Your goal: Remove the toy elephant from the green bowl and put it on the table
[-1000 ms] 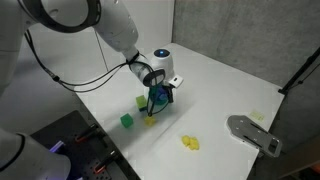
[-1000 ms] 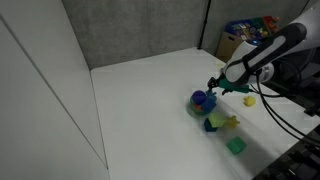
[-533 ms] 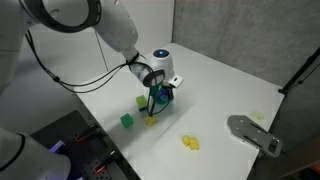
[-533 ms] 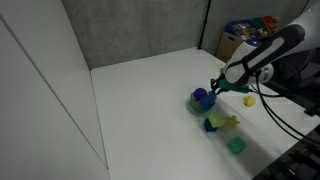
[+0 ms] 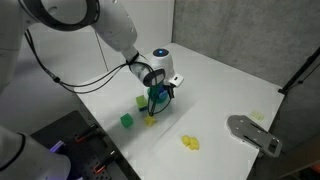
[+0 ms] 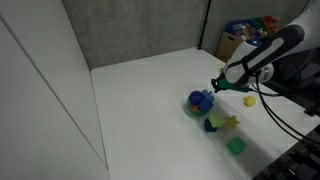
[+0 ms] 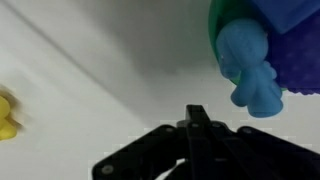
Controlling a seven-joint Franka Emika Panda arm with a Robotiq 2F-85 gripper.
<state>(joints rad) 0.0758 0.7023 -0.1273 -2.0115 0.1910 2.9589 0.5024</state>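
In the wrist view the light-blue toy elephant [image 7: 250, 65] lies at the upper right, against the rim of the green bowl [image 7: 214, 28], whose inside looks bluish. My gripper [image 7: 196, 118] is shut, its dark fingers pressed together below and left of the elephant with nothing between them. Only white table [image 7: 90, 80] shows around the fingertips. In both exterior views the gripper [image 5: 160, 97] [image 6: 217, 87] hangs low right at the bowl [image 5: 155, 103] [image 6: 202, 101]. The elephant cannot be made out there.
A green cube [image 5: 127, 120] [image 6: 236, 146] and yellow small toys [image 5: 190, 143] [image 6: 232, 122] lie near the bowl. A yellow toy [image 7: 6, 115] shows at the wrist view's left edge. A grey object [image 5: 252, 133] sits by the table's edge.
The jaws have closed from wide open to fully shut. The arm and the toys have barely moved.
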